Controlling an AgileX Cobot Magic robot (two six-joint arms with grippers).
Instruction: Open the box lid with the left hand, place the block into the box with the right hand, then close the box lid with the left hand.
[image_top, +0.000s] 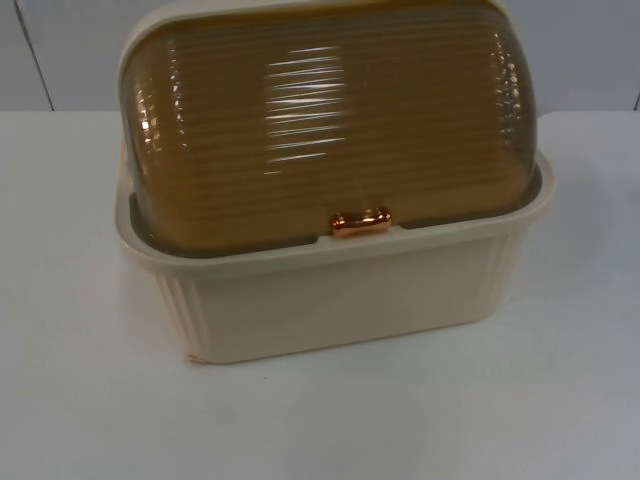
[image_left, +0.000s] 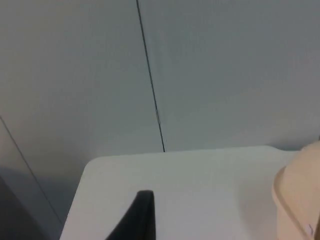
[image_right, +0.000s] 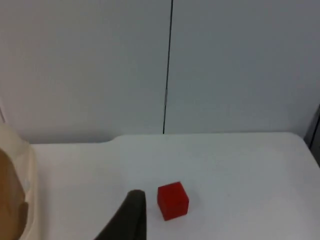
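A cream box (image_top: 340, 295) with a ribbed amber dome lid (image_top: 330, 120) stands in the middle of the table, lid down, its copper handle (image_top: 361, 222) at the front rim. A small red block (image_right: 172, 200) rests on the white table in the right wrist view, just beside the right arm's black fingertip (image_right: 131, 215), with the box edge (image_right: 17, 195) off to one side. In the left wrist view a black fingertip (image_left: 140, 215) hangs above the bare table, and a corner of the cream box (image_left: 300, 195) is a little way off.
The grey partition wall (image_top: 580, 50) with a dark vertical seam (image_left: 150, 80) closes the table's far side. White table surface (image_top: 90, 400) lies in front of and beside the box.
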